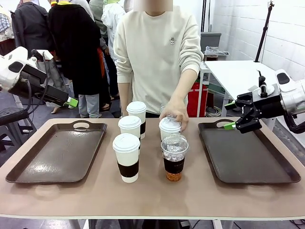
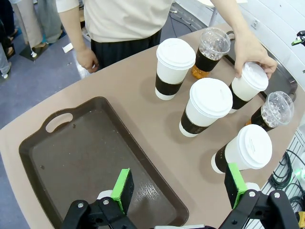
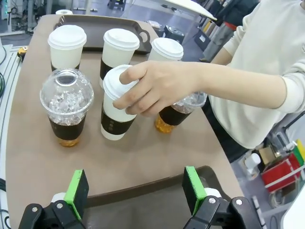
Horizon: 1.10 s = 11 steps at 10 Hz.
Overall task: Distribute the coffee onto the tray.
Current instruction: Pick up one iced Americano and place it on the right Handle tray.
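Observation:
Several white lidded paper coffee cups with dark sleeves [image 1: 126, 157] [image 2: 209, 105] [image 3: 66, 45] stand in a cluster at the table's middle, with two clear dome-lidded iced coffees [image 1: 174, 155] [image 2: 271, 112] [image 3: 66, 107] among them. The person's hand [image 1: 175, 112] [image 3: 157, 88] rests on the lid of one white cup [image 3: 113, 114] [image 2: 248, 86]. A brown tray [image 1: 57, 152] [image 2: 71, 152] lies at the left and another [image 1: 248, 152] at the right. My left gripper [image 1: 71, 101] [image 2: 179, 187] hovers open above the left tray. Over the right tray's far edge my right gripper [image 1: 231, 125] [image 3: 136, 191] is open, holding nothing.
The person stands at the far side behind the cups, other arm hanging down. Both trays are bare. Other people stand behind at the far left, and a white table [image 1: 243, 71] sits at the back right.

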### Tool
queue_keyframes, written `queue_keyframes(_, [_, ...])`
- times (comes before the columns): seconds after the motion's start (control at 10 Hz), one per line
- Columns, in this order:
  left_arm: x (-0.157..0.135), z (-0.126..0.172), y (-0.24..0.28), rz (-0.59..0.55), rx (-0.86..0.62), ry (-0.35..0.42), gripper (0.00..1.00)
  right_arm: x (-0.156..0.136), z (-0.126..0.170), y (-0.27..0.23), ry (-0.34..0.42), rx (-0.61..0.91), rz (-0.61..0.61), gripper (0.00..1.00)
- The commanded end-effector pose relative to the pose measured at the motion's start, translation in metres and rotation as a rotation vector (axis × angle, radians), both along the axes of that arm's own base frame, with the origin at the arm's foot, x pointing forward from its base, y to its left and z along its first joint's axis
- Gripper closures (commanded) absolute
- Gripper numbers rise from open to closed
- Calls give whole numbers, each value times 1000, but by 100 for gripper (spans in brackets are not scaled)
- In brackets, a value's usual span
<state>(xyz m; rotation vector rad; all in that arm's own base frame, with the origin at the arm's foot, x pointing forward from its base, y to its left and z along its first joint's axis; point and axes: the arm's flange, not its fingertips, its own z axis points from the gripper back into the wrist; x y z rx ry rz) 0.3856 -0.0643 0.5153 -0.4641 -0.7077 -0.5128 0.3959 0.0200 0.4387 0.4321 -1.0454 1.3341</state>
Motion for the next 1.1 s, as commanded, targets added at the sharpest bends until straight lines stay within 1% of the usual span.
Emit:
queue_keyframes(0.0, [1, -1, 1, -2, -8, 3, 0, -1, 3, 0, 2, -8, -4, 0])
queue_keyframes(1.0, [1, -1, 1, -2, -8, 3, 0, -1, 3, 0, 2, -8, -4, 0])
